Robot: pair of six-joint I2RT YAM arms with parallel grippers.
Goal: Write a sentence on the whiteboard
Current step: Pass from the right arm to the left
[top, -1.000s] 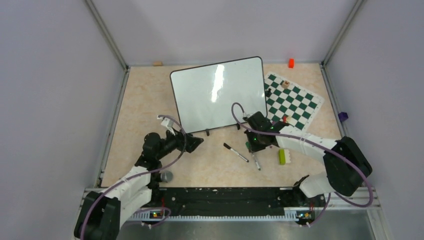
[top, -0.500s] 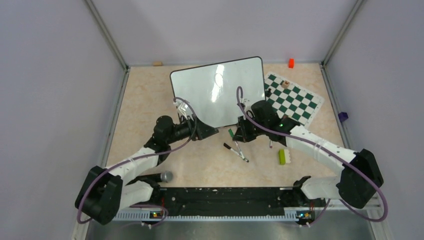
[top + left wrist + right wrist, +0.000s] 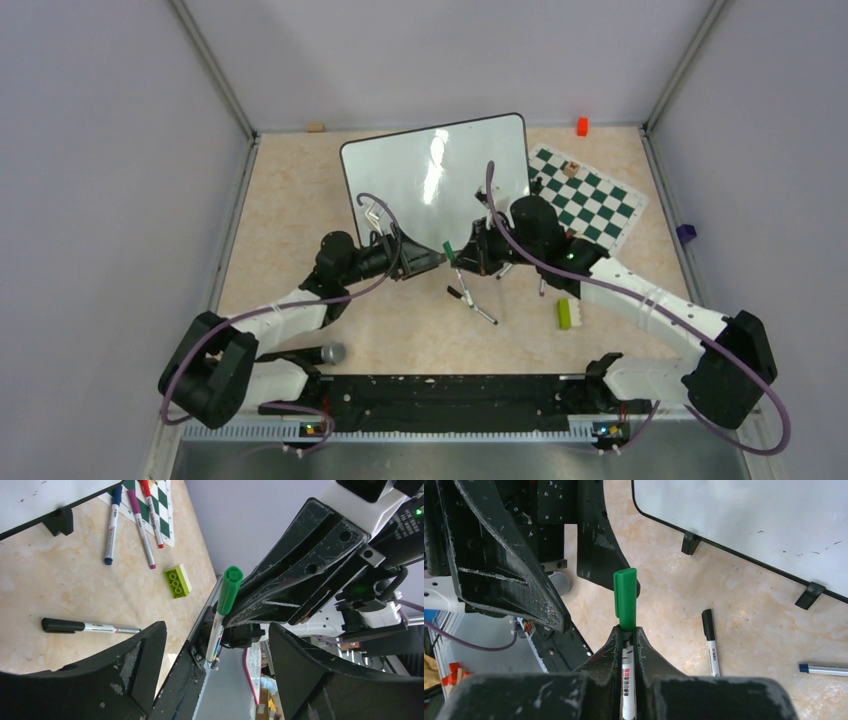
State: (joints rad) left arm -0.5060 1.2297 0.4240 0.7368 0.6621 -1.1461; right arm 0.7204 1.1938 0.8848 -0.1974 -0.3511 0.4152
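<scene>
Whiteboard (image 3: 440,180) sits mid-table, propped on small black feet. It's blank apart from a few faint specks, so no sentence on it yet. Its near edge is just beyond where our two grippers meet.

We read the step as uncapping. The right gripper (image 3: 626,635) is clamped on the barrel of the green marker (image 3: 222,610), with the green cap (image 3: 625,600) pointing at the left gripper (image 3: 215,630). The left jaws are apart, one either side of the cap and not touching it.

Next move, as we see it: bring the left jaws together on the cap only, pull straight along the barrel, then tip the nib toward the board. The risk is an off-axis pull twisting the marker in the right grip.

Black marker (image 3: 470,303) and green brick (image 3: 564,313) lie on the table nearby, clear of the handoff.
</scene>
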